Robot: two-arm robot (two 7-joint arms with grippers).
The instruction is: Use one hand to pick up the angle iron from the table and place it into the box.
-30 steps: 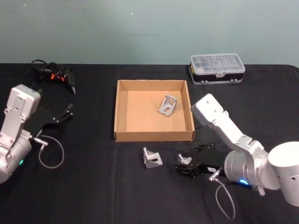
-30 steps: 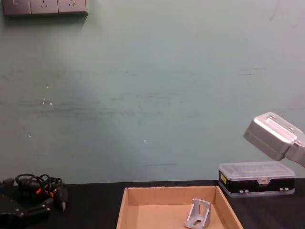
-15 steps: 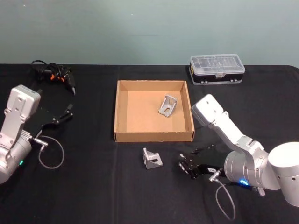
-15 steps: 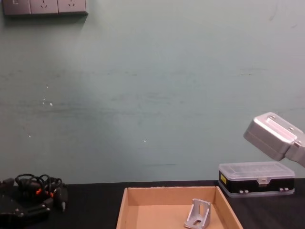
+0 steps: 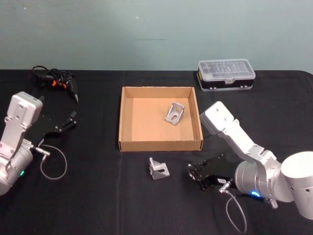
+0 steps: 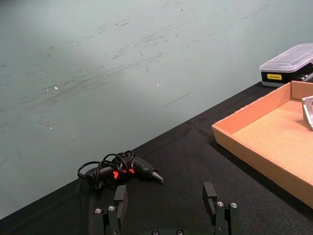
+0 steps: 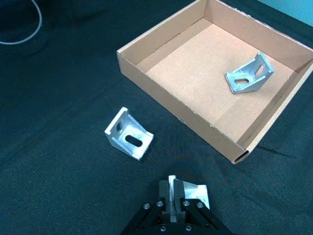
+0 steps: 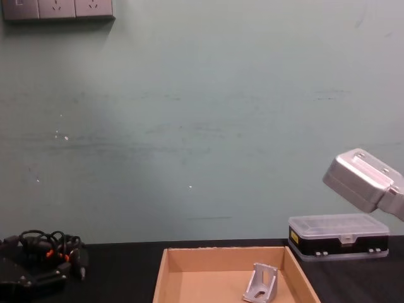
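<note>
Since a second ago the right gripper (image 5: pixel 194 172) has stayed nearly in place and closed on the angle iron (image 7: pixel 191 190) that then lay free beside it. The right wrist view shows its fingers clamped on one flange of that iron, low over the table (image 5: pixel 98 196).

The table is matte black, backed by a plain teal wall (image 5: pixel 156 29). The chest view adds wall sockets (image 8: pixel 57 7) at upper left.

The box (image 5: pixel 160 144) sits mid-frame in the head view with a third iron (image 5: pixel 175 113) inside, toward its upper right. A second iron (image 5: pixel 158 169) lies on the table just below the box's front wall. A clear-lidded case (image 5: pixel 226 74) stands at upper right, a cabled tool (image 5: pixel 56 82) at upper left.

The left gripper (image 6: pixel 165 203) is parked at left, its fingers apart.
</note>
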